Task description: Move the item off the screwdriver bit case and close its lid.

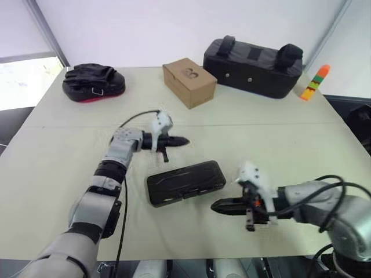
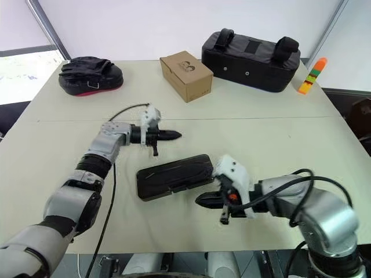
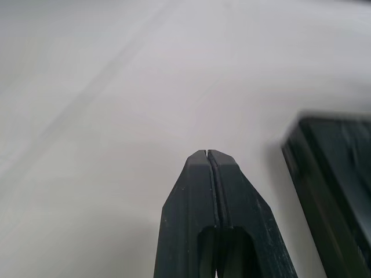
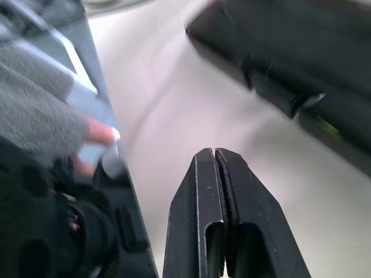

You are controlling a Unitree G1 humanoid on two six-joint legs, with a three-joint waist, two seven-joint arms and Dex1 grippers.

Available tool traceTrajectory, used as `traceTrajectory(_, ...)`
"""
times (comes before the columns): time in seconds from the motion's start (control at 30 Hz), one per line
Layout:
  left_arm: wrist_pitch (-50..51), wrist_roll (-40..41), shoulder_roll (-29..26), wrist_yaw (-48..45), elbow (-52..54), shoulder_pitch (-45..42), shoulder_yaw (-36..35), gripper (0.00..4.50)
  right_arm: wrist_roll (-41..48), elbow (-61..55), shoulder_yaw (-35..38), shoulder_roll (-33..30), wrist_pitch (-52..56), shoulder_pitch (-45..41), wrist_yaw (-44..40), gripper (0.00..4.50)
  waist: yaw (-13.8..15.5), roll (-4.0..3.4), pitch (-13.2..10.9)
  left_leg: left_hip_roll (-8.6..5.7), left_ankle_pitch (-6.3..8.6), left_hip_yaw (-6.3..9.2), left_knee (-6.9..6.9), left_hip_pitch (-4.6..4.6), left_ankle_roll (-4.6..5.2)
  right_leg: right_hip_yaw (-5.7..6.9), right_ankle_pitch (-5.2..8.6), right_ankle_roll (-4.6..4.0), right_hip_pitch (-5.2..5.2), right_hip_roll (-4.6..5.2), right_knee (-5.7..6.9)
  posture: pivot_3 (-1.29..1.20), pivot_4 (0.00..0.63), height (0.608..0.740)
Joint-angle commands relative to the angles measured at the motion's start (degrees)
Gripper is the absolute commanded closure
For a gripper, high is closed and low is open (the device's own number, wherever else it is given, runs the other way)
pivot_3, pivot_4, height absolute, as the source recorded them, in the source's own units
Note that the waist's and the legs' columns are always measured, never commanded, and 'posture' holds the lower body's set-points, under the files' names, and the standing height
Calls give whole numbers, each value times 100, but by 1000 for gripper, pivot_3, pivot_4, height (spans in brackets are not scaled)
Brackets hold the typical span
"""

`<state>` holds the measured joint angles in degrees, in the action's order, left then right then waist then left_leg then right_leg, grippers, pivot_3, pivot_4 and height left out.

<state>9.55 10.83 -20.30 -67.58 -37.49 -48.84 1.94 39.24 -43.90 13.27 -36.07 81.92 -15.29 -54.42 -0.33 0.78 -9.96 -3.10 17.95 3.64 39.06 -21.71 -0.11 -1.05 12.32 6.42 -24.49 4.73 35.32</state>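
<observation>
While the case lay flat on the table with its lid down, between both grippers (fingers pinched together, empty), it looked hard, light and slippery; best pushed from its edges.

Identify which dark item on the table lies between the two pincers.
The flat bit case, lid shut, lying mid-table; the black pad and black bag sit along the far edge.

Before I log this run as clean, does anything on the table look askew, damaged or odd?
Nothing stands out. The screwdriver bit case lies flat on the table with its lid down and nothing on it, slightly angled, between the left gripper and right gripper, both with jaws shut.
</observation>
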Motion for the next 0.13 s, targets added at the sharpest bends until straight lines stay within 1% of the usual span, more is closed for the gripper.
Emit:
traceTrajectory(0.03, 943, 602, -387, 394, 1383, 466, -609, 4500, -87, 1004, 695, 83, -708, -401, 352, 4473, -54, -2, 0, -1, 0, -2, -1, 3, 0, -2, 0, 0, 1, 3, 3, 0, 150, 740)
traceTrajectory(0.13, 1537, 860, -714, 761, 2416, 1074, -909, 4500, -395, 1802, 618, 5, -1443, -616, 614, 4473, -45, -4, 1, 0, 0, -5, -16, 16, -1, -9, 1, -1, 3, 2, 5, 0, 150, 740)
